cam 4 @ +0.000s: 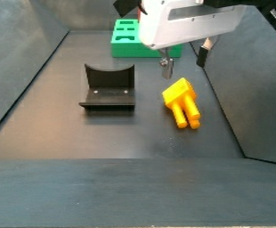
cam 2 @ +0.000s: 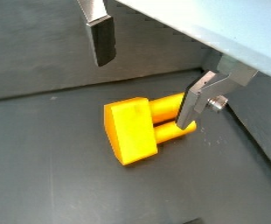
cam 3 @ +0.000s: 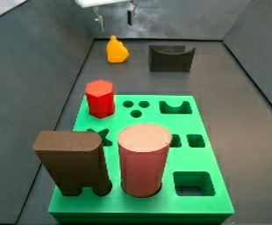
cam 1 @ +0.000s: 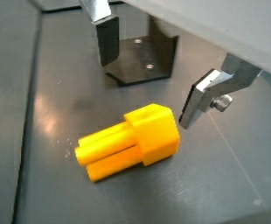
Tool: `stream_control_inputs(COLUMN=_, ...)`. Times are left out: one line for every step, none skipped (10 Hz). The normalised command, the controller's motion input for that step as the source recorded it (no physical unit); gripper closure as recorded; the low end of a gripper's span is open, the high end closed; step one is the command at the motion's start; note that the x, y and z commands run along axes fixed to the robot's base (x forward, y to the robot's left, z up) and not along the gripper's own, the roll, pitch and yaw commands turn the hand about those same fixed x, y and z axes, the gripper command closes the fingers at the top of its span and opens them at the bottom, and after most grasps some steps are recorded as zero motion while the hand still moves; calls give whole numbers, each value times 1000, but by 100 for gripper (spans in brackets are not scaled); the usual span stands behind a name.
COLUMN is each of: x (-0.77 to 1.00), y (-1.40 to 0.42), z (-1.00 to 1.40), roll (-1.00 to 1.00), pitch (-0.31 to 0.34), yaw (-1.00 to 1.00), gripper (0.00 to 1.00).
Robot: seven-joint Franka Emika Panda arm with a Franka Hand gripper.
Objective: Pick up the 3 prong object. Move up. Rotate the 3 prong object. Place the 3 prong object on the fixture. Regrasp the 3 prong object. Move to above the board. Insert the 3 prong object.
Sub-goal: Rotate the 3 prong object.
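Note:
The 3 prong object (cam 1: 132,140) is a yellow-orange block lying on its side on the dark floor, seen in both wrist views (cam 2: 144,127) and both side views (cam 3: 116,50) (cam 4: 182,101). My gripper (cam 1: 149,74) hangs open just above it, one finger (cam 2: 100,39) on either side and nothing between them. In a side view the gripper (cam 4: 184,61) sits over the block's upper end. The fixture (cam 4: 107,87) stands apart beside the object, also visible past the fingers (cam 1: 141,59). The green board (cam 3: 218,204) lies farther off.
On the board stand a red hexagonal peg (cam 3: 100,97), a big brown block (cam 3: 68,158) and a pink cylinder (cam 3: 145,158). Grey walls enclose the floor on each side (cam 4: 34,62).

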Motion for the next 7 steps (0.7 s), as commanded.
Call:
stream_control_inputs(x=36, y=2, z=-44, roll=1, pitch=-4, yaw=1000, gripper=0)
stream_control_inputs(x=36, y=2, z=-42, roll=1, pitch=-4, yaw=1000, gripper=0)
stream_control_inputs(x=37, y=2, z=-39, roll=1, pitch=-4, yaw=1000, gripper=0)
stream_control_inputs(x=37, y=2, z=-37, roll=1, pitch=-5, yaw=1000, gripper=0)
stream_control_inputs(x=37, y=2, z=-35, roll=1, pitch=-5, yaw=1000, gripper=0)
stream_control_inputs(x=36, y=2, z=-34, roll=1, pitch=-5, yaw=1000, gripper=0)
stream_control_inputs(x=35, y=2, z=-31, roll=1, pitch=-5, yaw=1000, gripper=0)
